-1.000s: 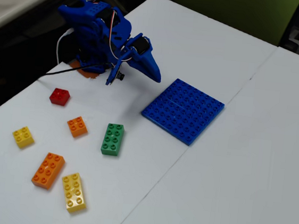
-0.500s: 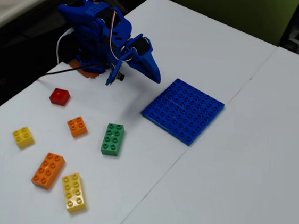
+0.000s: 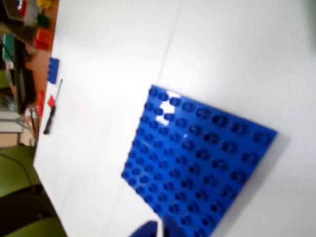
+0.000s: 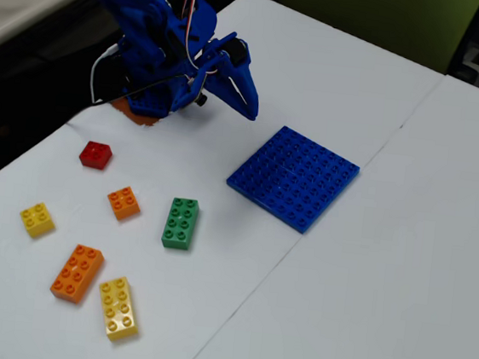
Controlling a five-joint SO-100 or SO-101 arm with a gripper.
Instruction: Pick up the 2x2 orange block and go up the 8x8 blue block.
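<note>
Compared with the frames a moment ago, my arm (image 4: 164,43) has lifted and unfolded a little from its tucked pose near the table's back-left corner, so I read this as the opening of the reach, with nothing picked up yet. Largest first: the white table (image 4: 382,289) has wide bare room on its right half and in front of the 8x8 blue block (image 4: 294,177), which lies flat and empty at centre, well clear of every edge. My wrist view shows that baseplate with bare table around it. The gripper (image 4: 249,108) hangs above the table just left of the plate; its fingers look pressed together and empty. The green brick (image 4: 181,222) sits between plate and target. The 2x2 orange block (image 4: 123,202) rests untouched, left of the green one, with open approach space all round.
</note>
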